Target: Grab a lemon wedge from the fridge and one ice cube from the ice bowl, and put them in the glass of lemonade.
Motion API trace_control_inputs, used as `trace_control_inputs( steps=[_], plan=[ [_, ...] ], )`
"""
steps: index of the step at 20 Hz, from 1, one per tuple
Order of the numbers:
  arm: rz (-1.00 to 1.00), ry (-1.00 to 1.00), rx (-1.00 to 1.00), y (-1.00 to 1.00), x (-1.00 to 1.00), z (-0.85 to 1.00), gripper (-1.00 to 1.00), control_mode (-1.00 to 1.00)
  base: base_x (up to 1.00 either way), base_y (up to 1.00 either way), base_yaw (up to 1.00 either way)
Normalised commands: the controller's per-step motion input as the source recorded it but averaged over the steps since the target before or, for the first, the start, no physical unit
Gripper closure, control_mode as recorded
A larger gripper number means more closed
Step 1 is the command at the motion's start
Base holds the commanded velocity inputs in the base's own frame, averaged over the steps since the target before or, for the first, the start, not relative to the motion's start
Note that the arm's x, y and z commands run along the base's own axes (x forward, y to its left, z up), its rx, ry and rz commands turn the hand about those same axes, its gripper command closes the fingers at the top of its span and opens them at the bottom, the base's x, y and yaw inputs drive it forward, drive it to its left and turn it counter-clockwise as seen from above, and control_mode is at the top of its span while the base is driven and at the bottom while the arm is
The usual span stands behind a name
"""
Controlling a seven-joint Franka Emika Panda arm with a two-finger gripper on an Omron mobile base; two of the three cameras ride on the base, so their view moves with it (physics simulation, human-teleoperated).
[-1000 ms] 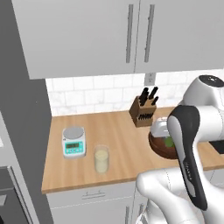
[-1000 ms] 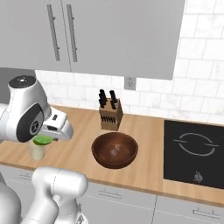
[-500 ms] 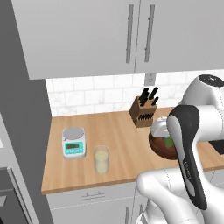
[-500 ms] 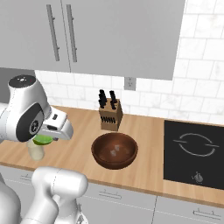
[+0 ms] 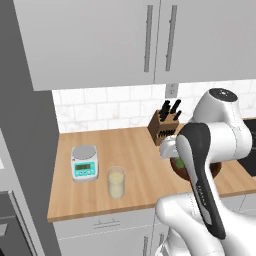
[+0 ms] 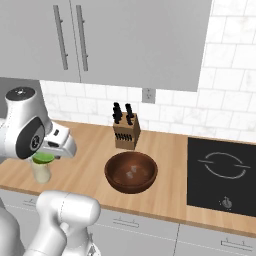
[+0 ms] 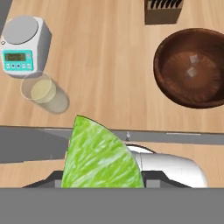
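Gripping the lemon wedge (image 7: 98, 157), the jaws hang above the desk's (image 7: 113, 65) front edge, with the glass of lemonade (image 7: 43, 92) off to one side. Releasing here would likely drop the wedge onto wood; a weak pinch might also slip.

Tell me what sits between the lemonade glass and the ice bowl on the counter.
Nothing: in the hand view, bare wooden counter separates the glass of lemonade and the ice bowl.

hidden: hand fingertips behind lemon wedge (image 7: 99, 157) | cut off: knife block (image 7: 162, 10)
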Motion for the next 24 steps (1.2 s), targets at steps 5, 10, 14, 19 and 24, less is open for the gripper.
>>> trace_control_inputs(
  steps=[5, 10, 14, 19, 24],
  plan=[
    [0.04, 0.0, 0.0, 0.92, 0.49, -0.28, 1.0, -1.0, 0.0, 0.0, 0.0],
    [0.0, 0.02, -0.03, 0.89, 0.75, -0.24, 1.0, -1.0, 0.0, 0.0, 0.0],
    [0.0, 0.08, -0.05, 0.8, 0.89, -0.41, 1.0, -1.0, 0.0, 0.0, 0.0],
    [0.02, 0.23, -0.06, 0.5, 0.55, -0.61, 1.0, -1.0, 0.0, 0.0, 0.0],
    [0.01, 0.11, -0.03, 0.14, 0.02, -0.22, 1.0, -1.0, 0.0, 0.0, 0.0]
  ],
)
